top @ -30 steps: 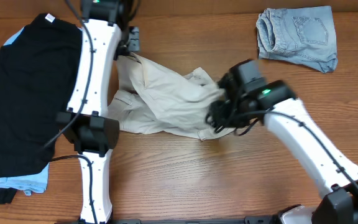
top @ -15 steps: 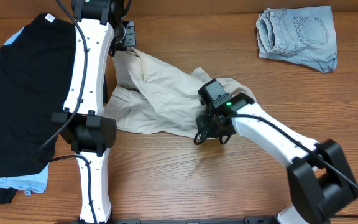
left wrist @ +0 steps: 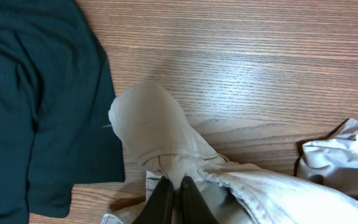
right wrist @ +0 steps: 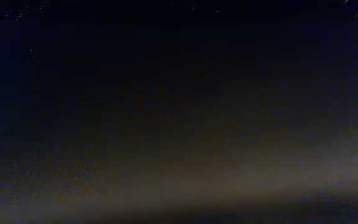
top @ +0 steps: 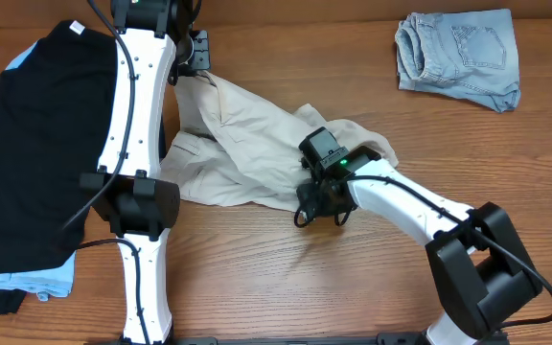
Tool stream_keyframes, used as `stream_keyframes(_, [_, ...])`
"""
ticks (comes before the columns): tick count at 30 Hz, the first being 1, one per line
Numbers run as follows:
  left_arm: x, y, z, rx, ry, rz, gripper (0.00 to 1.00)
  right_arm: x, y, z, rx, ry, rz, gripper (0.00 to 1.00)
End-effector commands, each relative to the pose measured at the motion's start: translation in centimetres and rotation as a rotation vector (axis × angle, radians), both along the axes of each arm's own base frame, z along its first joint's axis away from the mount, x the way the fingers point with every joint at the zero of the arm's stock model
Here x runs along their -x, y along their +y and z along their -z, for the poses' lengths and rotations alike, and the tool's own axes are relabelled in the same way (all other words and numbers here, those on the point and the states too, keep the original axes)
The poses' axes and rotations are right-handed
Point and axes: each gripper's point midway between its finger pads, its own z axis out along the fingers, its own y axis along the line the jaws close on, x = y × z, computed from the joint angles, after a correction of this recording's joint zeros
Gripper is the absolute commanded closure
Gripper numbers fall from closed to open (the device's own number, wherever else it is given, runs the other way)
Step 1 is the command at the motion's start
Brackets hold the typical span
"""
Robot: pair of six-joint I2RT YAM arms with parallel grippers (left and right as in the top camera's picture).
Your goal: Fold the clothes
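Khaki shorts [top: 257,144] look limp and light; we'd grasp at firm edges. Our left gripper [left wrist: 174,194] pinches a fold; right gripper [top: 317,199], we cannot tell.

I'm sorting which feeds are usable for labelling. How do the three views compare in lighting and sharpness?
Overhead: evenly lit and sharp, khaki shorts clearly readable. Left wrist: sharp, with a pale sheen on the wooden table. Right wrist: nearly black, only a dim brownish band low down; nothing identifiable.
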Motion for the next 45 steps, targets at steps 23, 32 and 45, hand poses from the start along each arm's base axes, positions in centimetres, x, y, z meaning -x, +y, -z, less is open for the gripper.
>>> stream_keyframes(23, [0.3, -0.2, -6.4, 0.004, -0.165, 0.051, 0.96, -3.5, -3.2, -3.9, 0.082, -0.073, 0.113, 0.87])
stream_keyframes(32, [5.6, 0.5, -20.4, 0.046, -0.498, 0.049, 0.96, -7.4, -8.2, -20.8, -0.017, -0.388, 0.287, 0.96])
stream_keyframes(45, [21.7, 2.1, -36.7, 0.139, -0.961, 0.079, 0.96, -0.6, -17.6, -44.3, -0.152, -0.896, 0.447, 0.96])
